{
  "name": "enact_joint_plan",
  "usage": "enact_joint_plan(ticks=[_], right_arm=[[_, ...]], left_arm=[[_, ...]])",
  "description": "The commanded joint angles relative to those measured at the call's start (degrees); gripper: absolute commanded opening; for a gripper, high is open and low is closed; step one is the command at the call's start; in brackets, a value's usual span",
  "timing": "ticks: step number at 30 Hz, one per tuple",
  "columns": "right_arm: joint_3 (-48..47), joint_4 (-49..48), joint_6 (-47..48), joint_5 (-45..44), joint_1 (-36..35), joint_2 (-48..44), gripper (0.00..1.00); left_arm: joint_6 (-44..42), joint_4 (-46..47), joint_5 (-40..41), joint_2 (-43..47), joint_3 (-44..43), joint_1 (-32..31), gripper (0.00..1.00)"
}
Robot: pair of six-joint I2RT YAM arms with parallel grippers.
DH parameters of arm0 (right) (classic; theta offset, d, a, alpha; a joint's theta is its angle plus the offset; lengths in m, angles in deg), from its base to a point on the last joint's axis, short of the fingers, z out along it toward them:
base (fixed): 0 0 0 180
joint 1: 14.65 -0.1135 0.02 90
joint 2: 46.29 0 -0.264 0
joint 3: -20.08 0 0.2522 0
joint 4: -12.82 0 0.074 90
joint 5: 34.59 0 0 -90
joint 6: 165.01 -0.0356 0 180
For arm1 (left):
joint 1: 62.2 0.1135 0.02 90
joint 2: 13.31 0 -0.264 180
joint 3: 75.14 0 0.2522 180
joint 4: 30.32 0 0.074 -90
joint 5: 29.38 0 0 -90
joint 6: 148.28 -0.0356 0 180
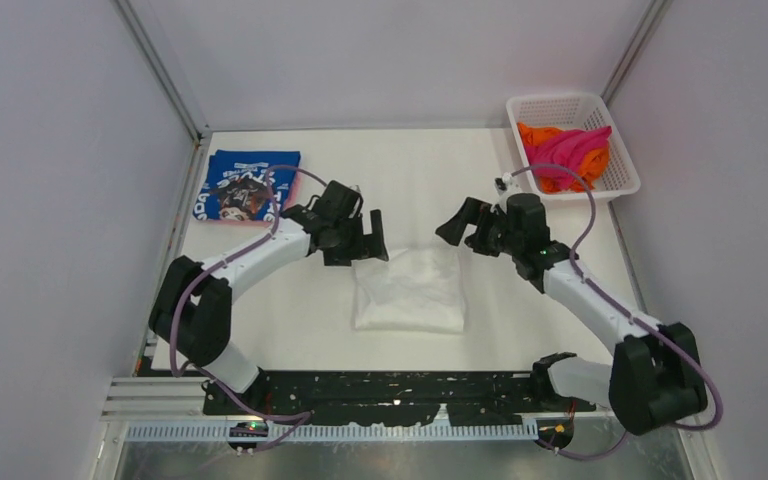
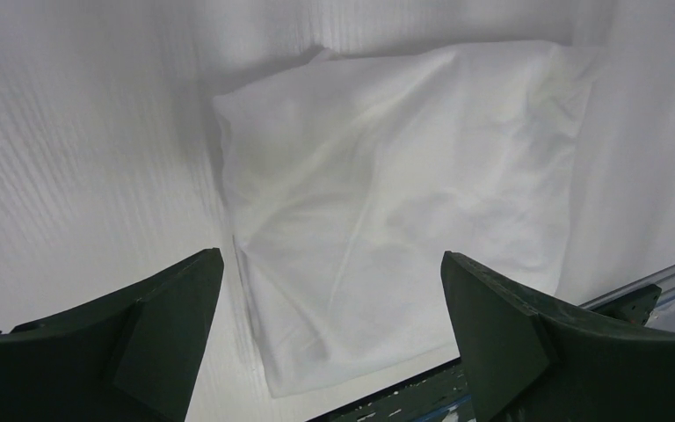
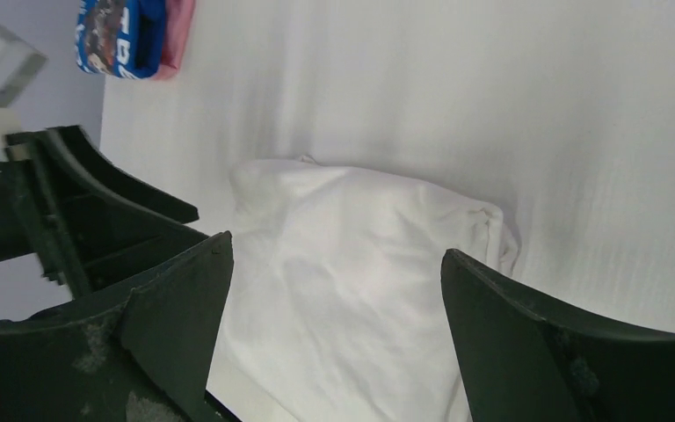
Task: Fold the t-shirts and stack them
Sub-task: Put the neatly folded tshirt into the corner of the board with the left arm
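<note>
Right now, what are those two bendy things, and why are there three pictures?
They are two robot arms bolted to a table. Each ends in a two-finger claw: the left gripper and the right gripper. Both are open and hold nothing. One picture looks down from above; the other two come from cameras on the wrists, so dark fingers show at the bottom. Near both claws lies a folded white t-shirt. A folded blue t-shirt lies far left. A white basket far right holds a magenta t-shirt and an orange t-shirt.
</note>
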Motion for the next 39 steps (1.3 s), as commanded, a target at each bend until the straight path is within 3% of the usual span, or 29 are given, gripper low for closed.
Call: enact_joint_plan(ticks=[1, 6, 13, 22, 24, 25, 26, 32, 39], right_arm=[[0.6, 7.0, 2.7, -8.8, 0.2, -14.3, 0.95], [5.1, 14.3, 3.7, -13.6, 0.9, -26.3, 0.95], [6.9, 21.0, 6.2, -20.1, 1.4, -35.8, 0.95], [8.0, 21.9, 8.1, -23.8, 2.0, -35.8, 0.95], [8.3, 21.9, 8.5, -24.2, 2.3, -35.5, 0.96], [8.5, 21.9, 8.8, -24.7, 2.3, -35.5, 0.95], [8.6, 21.9, 8.9, -25.0, 2.5, -35.5, 0.95], [9.8, 21.9, 11.2, -29.2, 2.9, -36.1, 0.96], [10.4, 22.4, 11.6, -32.1, 3.0, -37.7, 0.95]], left_arm=[[0.3, -0.1, 1.5, 1.2, 3.1, 0.2, 1.0], [1.9, 2.3, -0.4, -1.0, 5.9, -0.2, 0.99], [5.4, 4.4, 0.7, -3.8, 8.6, -4.5, 0.82], [7.9, -1.4, 8.8, -12.0, 0.9, -8.2, 0.39], [7.8, -3.2, 11.3, -13.7, -1.1, -9.3, 0.22], [7.5, -4.3, 12.6, -14.5, -2.4, -9.7, 0.06], [7.1, -5.3, 14.1, -15.3, -3.6, -10.0, 0.0], [1.0, -15.5, 33.3, -15.5, -12.5, -10.2, 0.0], [-10.9, -18.4, 55.2, -13.8, -18.0, -8.9, 0.0]])
